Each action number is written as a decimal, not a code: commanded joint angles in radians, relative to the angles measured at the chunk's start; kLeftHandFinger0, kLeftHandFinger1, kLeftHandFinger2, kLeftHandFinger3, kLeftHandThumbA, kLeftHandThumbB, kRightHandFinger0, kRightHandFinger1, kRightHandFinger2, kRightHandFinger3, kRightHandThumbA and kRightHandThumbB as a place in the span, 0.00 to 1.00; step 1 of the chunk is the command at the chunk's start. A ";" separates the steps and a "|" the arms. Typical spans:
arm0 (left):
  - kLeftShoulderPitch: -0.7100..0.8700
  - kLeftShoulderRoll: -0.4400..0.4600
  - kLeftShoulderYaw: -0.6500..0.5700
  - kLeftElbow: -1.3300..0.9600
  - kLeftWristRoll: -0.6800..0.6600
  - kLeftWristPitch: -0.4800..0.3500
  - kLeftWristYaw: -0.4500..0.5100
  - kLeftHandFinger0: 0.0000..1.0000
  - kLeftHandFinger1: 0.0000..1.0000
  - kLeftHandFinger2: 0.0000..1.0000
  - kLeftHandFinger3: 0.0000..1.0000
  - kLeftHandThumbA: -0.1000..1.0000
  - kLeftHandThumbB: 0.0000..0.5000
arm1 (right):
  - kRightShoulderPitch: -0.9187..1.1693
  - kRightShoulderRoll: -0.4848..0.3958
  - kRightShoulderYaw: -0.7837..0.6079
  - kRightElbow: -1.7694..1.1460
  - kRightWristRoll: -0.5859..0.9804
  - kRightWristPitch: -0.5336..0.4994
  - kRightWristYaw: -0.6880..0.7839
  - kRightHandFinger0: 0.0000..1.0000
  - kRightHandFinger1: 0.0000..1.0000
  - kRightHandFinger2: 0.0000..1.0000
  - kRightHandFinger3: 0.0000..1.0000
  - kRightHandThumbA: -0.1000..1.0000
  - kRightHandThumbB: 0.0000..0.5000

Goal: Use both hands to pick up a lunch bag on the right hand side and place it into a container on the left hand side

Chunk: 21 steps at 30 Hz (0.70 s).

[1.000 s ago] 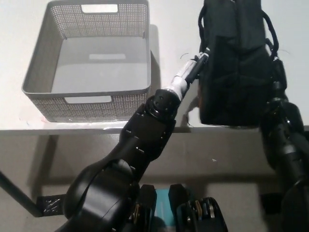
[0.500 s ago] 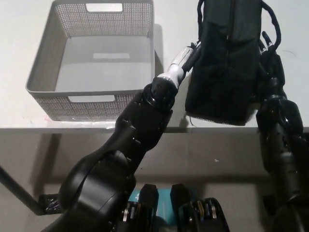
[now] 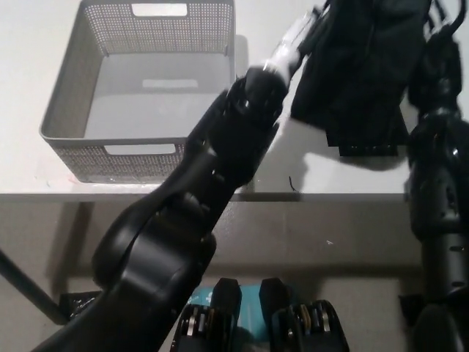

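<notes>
Both of my arms reach to the far right of the table (image 3: 344, 180), one on each side of the lunch bag (image 3: 363, 66). The bag is black and soft, held up off the tabletop; its lower edge hangs clear of the surface and throws a shadow on the white top just below it. It tilts a little, with its bottom swung toward the near left.

My left arm crosses the middle of the view as a thick dark limb, running from the near left up to the far right. It ends in a pale wrist, and my left hand (image 3: 306, 28) presses against the left face of the bag near its top. Only a small part of the hand shows, so I cannot tell how the fingers lie.

My right arm rises along the right edge of the view, nearly straight. My right hand (image 3: 438, 55) sits against the right side of the bag, black on black, and I cannot tell whether it is spread or closed.

On the left stands the container (image 3: 69, 110), a grey perforated basket with cut-out handles, well apart from the bag. Its near wall stands close to the table's near edge.
</notes>
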 commanded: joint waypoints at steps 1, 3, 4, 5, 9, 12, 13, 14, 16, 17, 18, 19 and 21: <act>-0.161 -0.072 -0.033 -0.116 0.025 -0.014 -0.067 1.00 1.00 1.00 1.00 1.00 0.52 | -0.156 0.018 0.061 -0.194 0.003 0.114 -0.013 1.00 1.00 1.00 1.00 1.00 0.28; -0.178 -0.054 -0.037 -0.152 0.029 -0.002 -0.074 1.00 1.00 1.00 1.00 1.00 0.56 | -0.184 0.013 0.076 -0.222 -0.012 0.129 -0.026 1.00 1.00 1.00 1.00 1.00 0.16; -0.184 -0.046 -0.035 -0.164 0.027 -0.001 -0.077 1.00 1.00 1.00 1.00 1.00 0.56 | -0.197 0.013 0.080 -0.225 -0.019 0.126 -0.033 1.00 1.00 1.00 1.00 1.00 0.14; -0.195 -0.033 -0.031 -0.179 0.021 -0.012 -0.083 1.00 1.00 1.00 1.00 1.00 0.56 | -0.224 0.009 0.085 -0.219 -0.014 0.123 -0.024 1.00 1.00 1.00 1.00 1.00 0.14; -0.214 0.033 0.008 -0.308 -0.017 0.056 -0.105 1.00 1.00 1.00 1.00 1.00 0.62 | -0.342 0.010 0.115 -0.188 -0.020 0.151 -0.015 1.00 1.00 1.00 1.00 1.00 0.17; -0.211 0.070 0.020 -0.388 -0.025 0.087 -0.111 1.00 1.00 1.00 1.00 1.00 0.62 | -0.396 0.017 0.136 -0.158 -0.022 0.141 0.010 1.00 1.00 1.00 1.00 1.00 0.18; -0.206 0.090 0.023 -0.431 -0.023 0.110 -0.110 1.00 1.00 1.00 1.00 1.00 0.58 | -0.420 0.024 0.144 -0.142 -0.013 0.136 0.030 1.00 1.00 1.00 1.00 1.00 0.20; -0.196 0.120 0.029 -0.497 -0.015 0.144 -0.098 1.00 1.00 1.00 1.00 1.00 0.53 | -0.463 0.039 0.156 -0.109 -0.023 0.134 0.025 1.00 1.00 1.00 1.00 1.00 0.24; -0.174 0.158 0.039 -0.590 -0.006 0.198 -0.086 1.00 1.00 1.00 1.00 1.00 0.54 | -0.513 0.059 0.177 -0.072 -0.043 0.141 0.018 1.00 1.00 1.00 1.00 1.00 0.29; -0.158 0.180 0.049 -0.646 -0.012 0.226 -0.090 1.00 1.00 1.00 1.00 1.00 0.55 | -0.536 0.072 0.191 -0.062 -0.048 0.146 0.022 1.00 1.00 1.00 1.00 1.00 0.29; -0.145 0.204 0.064 -0.694 -0.023 0.243 -0.088 1.00 1.00 1.00 1.00 1.00 0.55 | -0.567 0.092 0.194 -0.037 -0.038 0.138 0.029 1.00 1.00 1.00 1.00 1.00 0.25; -0.138 0.221 0.071 -0.725 -0.024 0.257 -0.087 1.00 1.00 1.00 1.00 1.00 0.55 | -0.588 0.105 0.193 -0.019 -0.029 0.133 0.036 1.00 1.00 1.00 1.00 1.00 0.25; -0.114 0.255 0.094 -0.808 -0.020 0.305 -0.070 1.00 1.00 1.00 1.00 1.00 0.53 | -0.638 0.128 0.203 0.034 -0.027 0.124 0.057 1.00 1.00 1.00 1.00 1.00 0.24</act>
